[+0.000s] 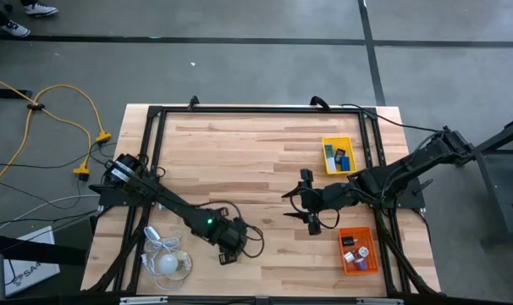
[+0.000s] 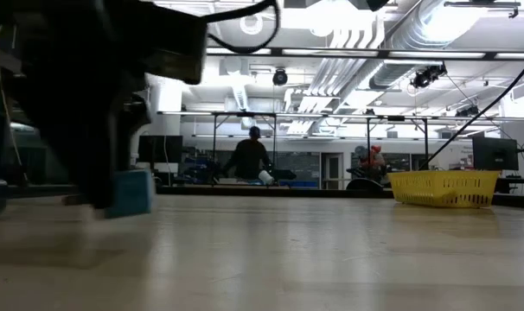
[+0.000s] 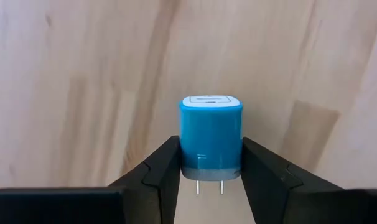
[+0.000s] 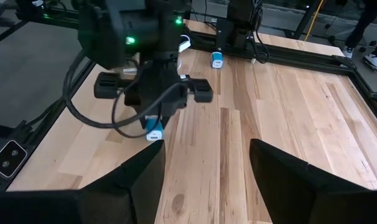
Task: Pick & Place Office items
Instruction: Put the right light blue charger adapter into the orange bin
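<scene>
My left gripper [image 1: 227, 244] is over the table's near middle, pointing down, shut on a small blue charger plug [image 3: 211, 140] with a white end face and two metal prongs. The right wrist view shows that plug [image 4: 154, 132] at or just above the wood. My right gripper [image 1: 300, 203] hovers open right of centre, touching nothing. Other small office items lie in the yellow tray [image 1: 339, 144] and the orange tray [image 1: 358, 264]. A second blue-and-white plug [image 4: 217, 59] stands on the table near the left arm's base. My left gripper pinches the blue plug between its two fingers [image 3: 167, 165], on the two side faces of the body near the prong end [image 3: 211, 169]. The fingers come from above, pointing down. The plug's white face points sideways toward my right arm and its prongs point the other way; whether it touches the wood I cannot tell.
A white bulb-like thing with a coiled cord [image 1: 168, 261] lies at the table's near-left corner. The yellow tray [image 2: 444, 187] sits at the far right, the orange tray at the near right. Bare wood spans the middle and far left. People show in the room beyond the table.
</scene>
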Controlling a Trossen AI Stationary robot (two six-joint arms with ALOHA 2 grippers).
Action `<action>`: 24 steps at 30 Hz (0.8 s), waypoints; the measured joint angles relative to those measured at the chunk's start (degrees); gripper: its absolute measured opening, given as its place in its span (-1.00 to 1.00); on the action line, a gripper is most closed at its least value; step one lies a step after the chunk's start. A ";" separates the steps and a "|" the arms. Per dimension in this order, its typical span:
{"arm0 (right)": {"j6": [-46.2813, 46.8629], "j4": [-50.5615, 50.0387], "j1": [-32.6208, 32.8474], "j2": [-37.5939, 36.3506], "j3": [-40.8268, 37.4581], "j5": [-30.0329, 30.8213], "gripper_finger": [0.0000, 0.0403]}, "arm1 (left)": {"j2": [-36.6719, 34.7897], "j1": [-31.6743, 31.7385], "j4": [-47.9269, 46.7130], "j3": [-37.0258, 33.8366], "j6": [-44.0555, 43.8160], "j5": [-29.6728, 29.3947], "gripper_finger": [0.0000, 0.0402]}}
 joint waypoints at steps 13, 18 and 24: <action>-0.01 0.00 0.00 0.00 0.00 -0.01 0.10 | -0.02 7.80 14.27 0.00 16.51 0.00 -0.33; 0.00 0.00 0.02 0.00 0.00 0.00 0.10 | -0.09 9.46 17.46 0.02 22.44 -0.07 -0.32; -0.02 0.00 0.00 0.00 0.00 0.00 0.10 | -0.53 9.43 18.92 0.02 24.30 -0.32 -0.32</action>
